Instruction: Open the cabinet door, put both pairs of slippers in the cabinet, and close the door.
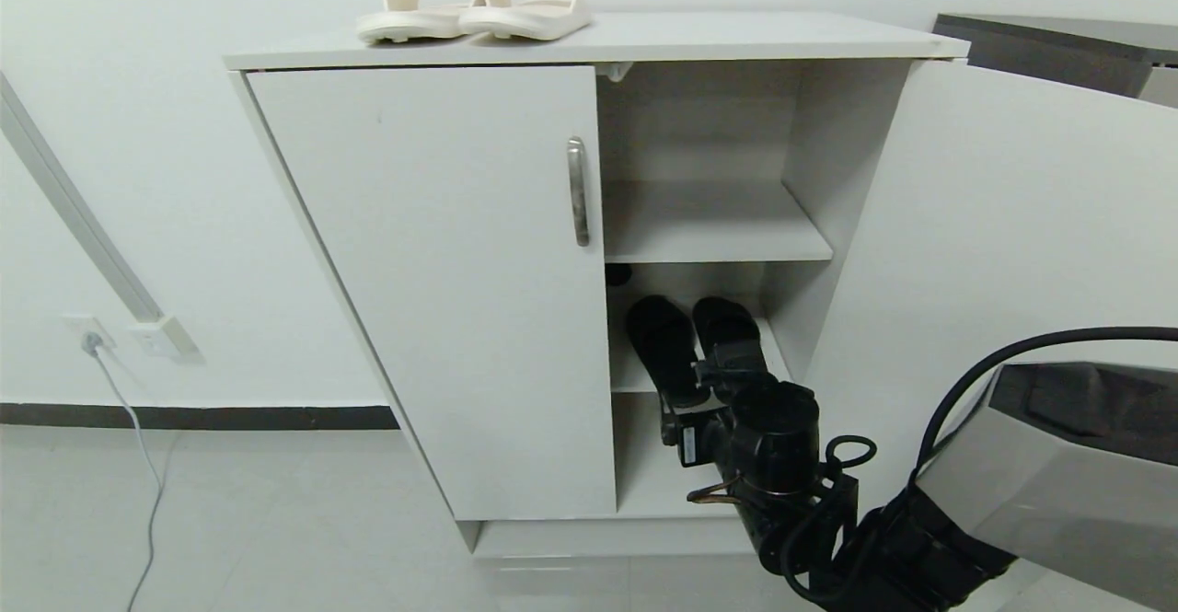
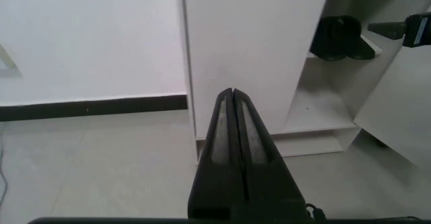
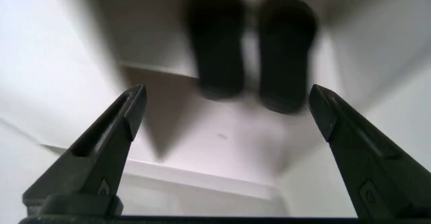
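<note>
Black jaws spread wide and empty: the right gripper (image 3: 227, 93) sits just outside the open right door (image 1: 994, 225), facing the black slippers (image 1: 695, 340). They lie side by side on the middle shelf (image 1: 635, 377), so that pair looks delivered. The left gripper (image 2: 232, 96) is pressed shut on nothing, low and well clear, probably parked out of the way. The cream slippers (image 1: 474, 0) wait on the cabinet (image 1: 755, 37) top. Count: two pairs, four slippers; two doors, the left door (image 1: 433, 271) closed.

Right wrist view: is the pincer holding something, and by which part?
Nothing is held: the right pincer stands open, short of the black slippers on the white shelf.
</note>
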